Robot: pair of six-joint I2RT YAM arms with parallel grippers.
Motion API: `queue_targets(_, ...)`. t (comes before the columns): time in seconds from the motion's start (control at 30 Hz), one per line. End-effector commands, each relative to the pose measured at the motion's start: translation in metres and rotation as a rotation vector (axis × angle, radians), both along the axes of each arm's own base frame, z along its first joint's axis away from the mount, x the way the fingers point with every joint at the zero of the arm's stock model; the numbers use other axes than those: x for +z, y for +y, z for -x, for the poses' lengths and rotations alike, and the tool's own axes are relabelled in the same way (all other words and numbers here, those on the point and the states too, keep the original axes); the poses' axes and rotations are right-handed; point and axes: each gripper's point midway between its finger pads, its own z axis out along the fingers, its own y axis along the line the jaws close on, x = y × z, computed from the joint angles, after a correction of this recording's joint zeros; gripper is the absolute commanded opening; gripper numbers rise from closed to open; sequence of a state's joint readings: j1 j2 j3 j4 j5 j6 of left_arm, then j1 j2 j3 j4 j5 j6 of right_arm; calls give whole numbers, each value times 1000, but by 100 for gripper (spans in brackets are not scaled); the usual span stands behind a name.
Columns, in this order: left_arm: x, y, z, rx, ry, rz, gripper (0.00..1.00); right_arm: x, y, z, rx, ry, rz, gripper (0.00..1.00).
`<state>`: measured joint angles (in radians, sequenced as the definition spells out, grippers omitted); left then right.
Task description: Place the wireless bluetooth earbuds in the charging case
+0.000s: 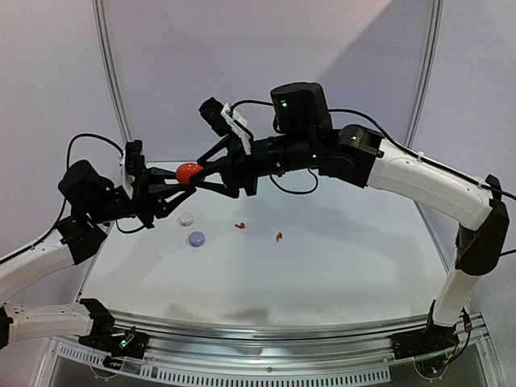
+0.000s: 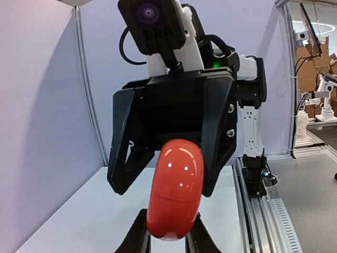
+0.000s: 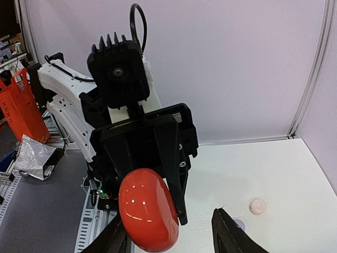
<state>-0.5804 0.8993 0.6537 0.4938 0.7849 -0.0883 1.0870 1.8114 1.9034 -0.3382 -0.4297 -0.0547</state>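
Observation:
A glossy red round charging case point(image 1: 189, 172), lid closed along a thin seam, hangs in the air above the table's far left. My left gripper point(image 1: 175, 182) is shut on it, its two fingers pinching the case's lower end point(image 2: 176, 187). My right gripper point(image 1: 211, 171) faces it from the other side and is open, its jaws wide apart on either side of the red case point(image 3: 147, 208); one finger point(image 3: 225, 232) stands well away from it. Two tiny red earbuds point(image 1: 239, 226) point(image 1: 279, 236) lie on the white table.
A white round case point(image 1: 186, 218) and a lilac round case point(image 1: 197, 239) sit on the table point(image 1: 339, 266) below the grippers; both also show in the right wrist view, the white case point(image 3: 257, 206) and the lilac case point(image 3: 239, 225). Walls close the back and sides.

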Motion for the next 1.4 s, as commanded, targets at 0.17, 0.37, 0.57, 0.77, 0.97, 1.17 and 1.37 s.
queue_targets(0.17, -18, -3, 10, -22, -145, -94, 0, 9, 3, -17, -88, -34, 17, 52)
queue_targets(0.37, -20, -2, 10, -9, -164, -99, 0, 5, 4, -16, -84, -29, 26, 52)
queue_targets(0.57, -19, -1, 8, 2, -118, -83, 0, -1, 7, -16, -75, -13, 37, 53)
queue_targets(0.77, -37, 3, -6, 50, 121, -41, 0, 31, 8, -9, -45, 2, -57, 64)
queue_targets(0.97, -42, 6, -12, 86, 177, -24, 0, 72, 2, -17, -88, 57, -186, 73)
queue_targets(1.17, -51, 15, -25, 166, 228, -5, 0, 72, -51, -110, -548, 227, -227, 70)
queue_targets(1.37, -53, 23, -31, 211, 236, 5, 0, -51, -137, -191, -1177, 265, 145, 62)
